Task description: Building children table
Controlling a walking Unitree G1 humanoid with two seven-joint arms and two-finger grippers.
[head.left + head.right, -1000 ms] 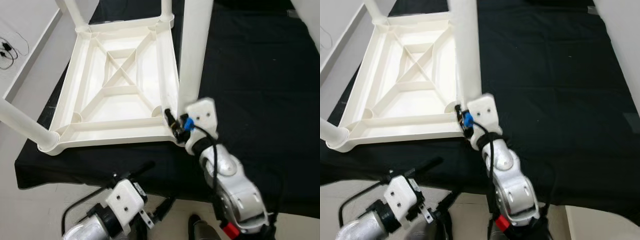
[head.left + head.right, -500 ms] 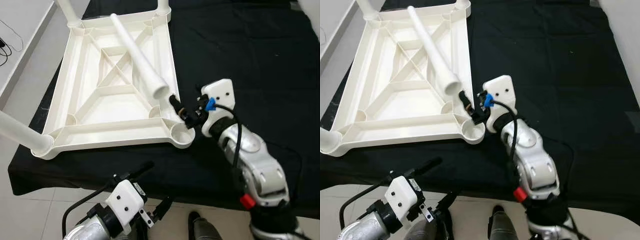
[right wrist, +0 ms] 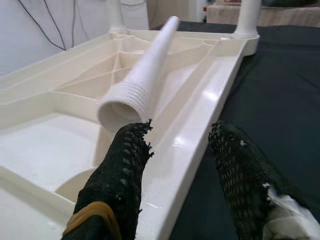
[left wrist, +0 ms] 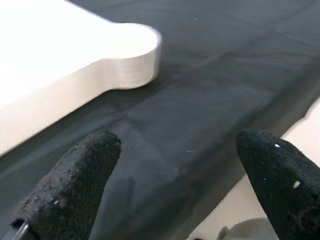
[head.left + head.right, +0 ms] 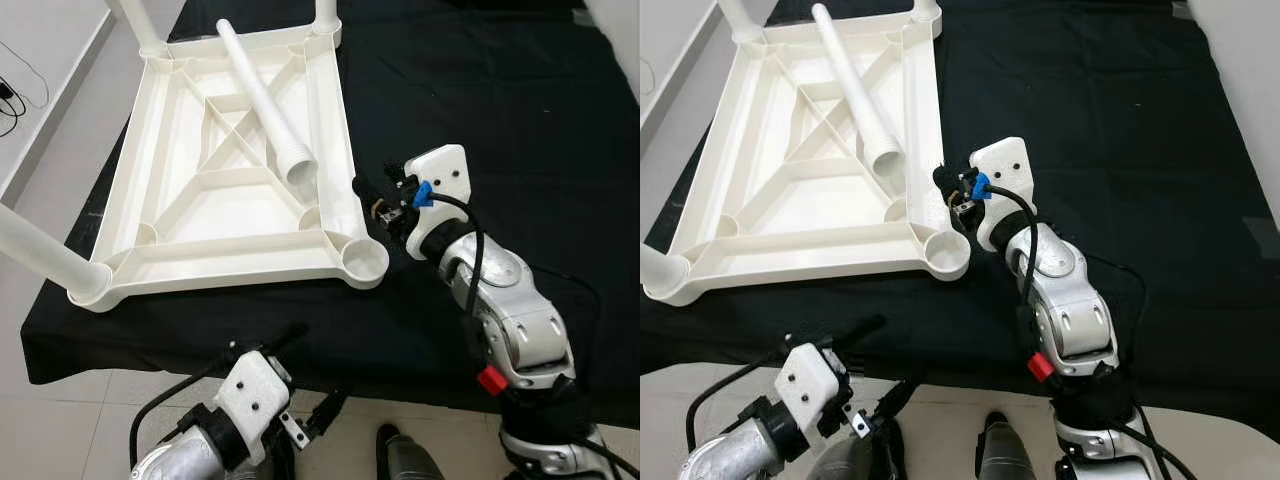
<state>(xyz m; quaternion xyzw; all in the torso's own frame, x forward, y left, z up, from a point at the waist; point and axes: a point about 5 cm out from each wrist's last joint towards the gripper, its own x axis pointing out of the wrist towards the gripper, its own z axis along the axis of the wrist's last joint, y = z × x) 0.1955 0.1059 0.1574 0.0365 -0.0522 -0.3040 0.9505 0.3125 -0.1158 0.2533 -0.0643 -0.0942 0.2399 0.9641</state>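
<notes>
A white children's table (image 5: 330, 130) lies upside down on a black cloth. Three legs stand in its corners, the nearest at the left (image 5: 45, 255). The near right corner socket (image 5: 364, 261) holds nothing. A loose white leg (image 5: 262, 100) lies slanted across the ribbed underside, its threaded end (image 3: 122, 102) toward me. My right gripper (image 5: 368, 195) is open just beside the table's right rim, holding nothing; its fingers (image 3: 125, 165) straddle that rim. My left gripper (image 4: 175, 165) is open low in front of the table, facing a table corner (image 4: 125, 55).
The black cloth (image 5: 520, 100) covers a low platform and stretches wide to the right. Its front edge (image 5: 150, 365) drops to a pale tiled floor. Thin cables (image 5: 10, 95) hang on the wall at the far left.
A second ago the right gripper held the loose leg upright at the near right corner. The leg has tipped over onto the table's underside, and the gripper has let go and drawn back right.
</notes>
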